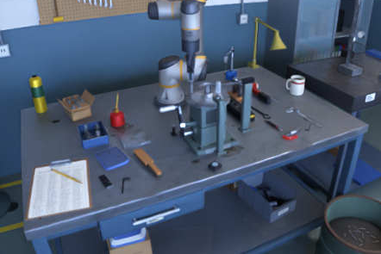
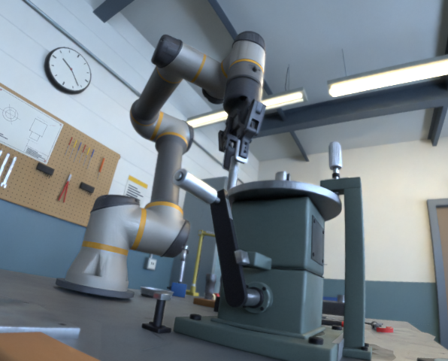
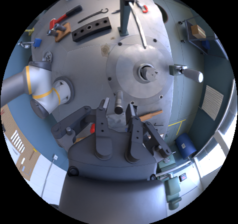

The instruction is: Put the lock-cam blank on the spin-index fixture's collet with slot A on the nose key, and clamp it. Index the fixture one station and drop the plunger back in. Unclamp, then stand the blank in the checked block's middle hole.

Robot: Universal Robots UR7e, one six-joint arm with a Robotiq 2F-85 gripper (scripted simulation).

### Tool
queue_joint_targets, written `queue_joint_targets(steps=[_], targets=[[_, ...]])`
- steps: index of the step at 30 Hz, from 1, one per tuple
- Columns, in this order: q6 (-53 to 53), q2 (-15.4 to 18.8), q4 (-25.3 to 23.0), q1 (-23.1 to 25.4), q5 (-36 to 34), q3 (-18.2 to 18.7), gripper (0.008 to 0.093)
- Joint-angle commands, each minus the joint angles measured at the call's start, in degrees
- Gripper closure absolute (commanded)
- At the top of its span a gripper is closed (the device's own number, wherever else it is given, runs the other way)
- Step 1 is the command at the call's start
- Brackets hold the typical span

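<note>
The lock-cam blank [image 3: 148, 73] sits upright in the collet at the centre of the spin-index fixture's round plate [image 3: 140, 71], on top of the green fixture body [image 1: 207, 125]. At the plate's rim nearest the robot base a slim silver pin [image 3: 118, 102] stands upright, and my gripper [image 3: 117, 106] is open around its top, holding nothing. In the second side camera the gripper [image 2: 234, 155] hangs over that pin [image 2: 232, 177] beside the black clamp lever [image 2: 226, 248] with its silver handle [image 2: 195, 186]. The black checked block [image 3: 91, 29] with its row of holes lies beyond the fixture.
A white mug [image 1: 295, 84] stands at the bench's right rear, with wrenches and a red tool near it. A green post frame [image 1: 246, 103] rises right of the fixture. An oil can [image 1: 117, 116], blue trays and a clipboard [image 1: 58, 187] occupy the left.
</note>
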Motion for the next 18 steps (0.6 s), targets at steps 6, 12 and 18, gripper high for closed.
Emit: queue_joint_targets(steps=[6,12,18], targets=[[0.0,0.0,-0.2,0.0,0.0,0.1,0.0574],[0.0,0.1,-1.1,0.0,0.0,0.9,0.0574],[0.0,0.2,-2.3,0.0,0.0,2.0,0.0574]])
